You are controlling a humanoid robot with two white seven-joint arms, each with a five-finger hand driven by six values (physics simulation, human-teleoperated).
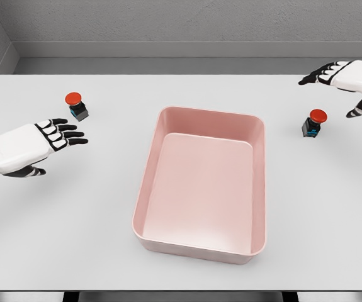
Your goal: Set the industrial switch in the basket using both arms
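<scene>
A pink rectangular basket (256,189) sits in the middle of the white table, with nothing inside. One industrial switch (77,107), a black box with a red mushroom button, stands at the left. A second switch (314,123) of the same kind stands at the right. My left hand (55,137) hovers open below and left of the left switch, fingers pointing right, apart from it. My right hand (339,85) is open above and right of the right switch, fingers spread, not touching it.
The white table (61,220) ends at a front edge along the bottom of the view. A grey wall runs behind its far edge.
</scene>
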